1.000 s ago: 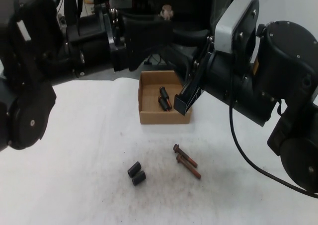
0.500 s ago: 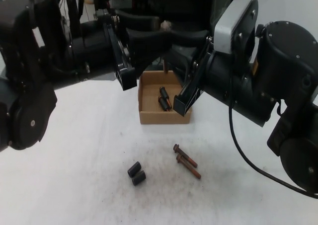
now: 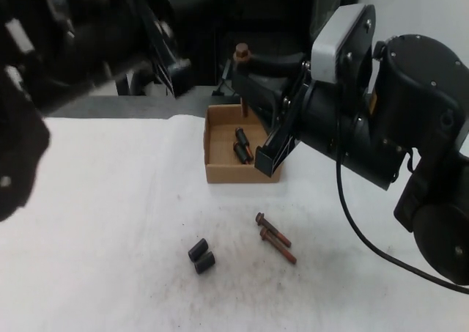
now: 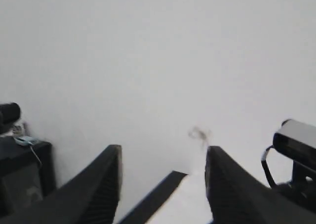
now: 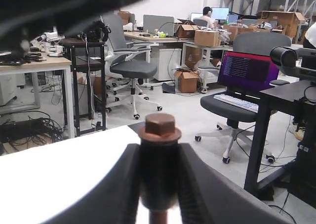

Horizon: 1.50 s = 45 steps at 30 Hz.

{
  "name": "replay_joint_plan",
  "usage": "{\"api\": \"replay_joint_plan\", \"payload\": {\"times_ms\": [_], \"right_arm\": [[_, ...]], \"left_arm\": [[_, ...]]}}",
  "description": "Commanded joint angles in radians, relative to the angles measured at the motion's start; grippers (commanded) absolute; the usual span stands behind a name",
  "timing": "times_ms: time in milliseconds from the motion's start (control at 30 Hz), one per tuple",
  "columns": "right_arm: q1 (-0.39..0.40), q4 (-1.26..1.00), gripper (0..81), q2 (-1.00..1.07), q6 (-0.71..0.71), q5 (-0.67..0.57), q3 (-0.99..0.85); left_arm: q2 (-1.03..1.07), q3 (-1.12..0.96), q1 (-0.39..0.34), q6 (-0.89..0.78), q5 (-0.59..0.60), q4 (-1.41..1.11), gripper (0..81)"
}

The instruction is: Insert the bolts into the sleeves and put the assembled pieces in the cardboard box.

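- High view: the left arm (image 3: pixel 110 35) has pulled up and back to the far left. Half a second ago its gripper was just beside the cardboard box (image 3: pixel 220 172). The right gripper (image 3: pixel 242 67) has stayed raised near the far side of the box, with the held piece (image 3: pixel 241 52) in it. I judge that the joining is finished and the drop into the box comes next.
- High view, counted: two assembled pieces (image 3: pixel 242 145) lie in the box. Two loose sleeves (image 3: pixel 200 256) lie side by side on the near bench (image 3: pixel 110 237). Two loose bolts (image 3: pixel 275 238) lie to the right of them, apart from them. So two pairs are not yet joined.
- Left wrist view: the left gripper (image 4: pixel 163 182) has its fingers wide apart with nothing between them, and it faces a plain white wall (image 4: pixel 158 51).
- Right wrist view: the right gripper's fingers are closed on one dark sleeve (image 5: pixel 159 177). The hex head of one bolt (image 5: pixel 159 124) sits on the sleeve's end, so the bolt seems fully in.
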Motion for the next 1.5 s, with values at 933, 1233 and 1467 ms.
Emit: {"api": "replay_joint_plan", "payload": {"times_ms": [933,1233,1467], "right_arm": [[-0.181,0.821,0.8,0.330,0.193,0.186,-0.647],[-0.200,1.004,0.8,0.581,0.204,0.186,-0.917],[-0.202,1.150,0.8,0.780,0.204,0.194,-1.110]], "left_arm": [[-0.077,0.026,-0.001,0.076,-0.640,0.877,0.3],[-0.077,0.044,-0.001,0.076,-0.640,0.877,0.3],[-0.077,0.114,-0.001,0.076,-0.640,0.877,0.3]]}}
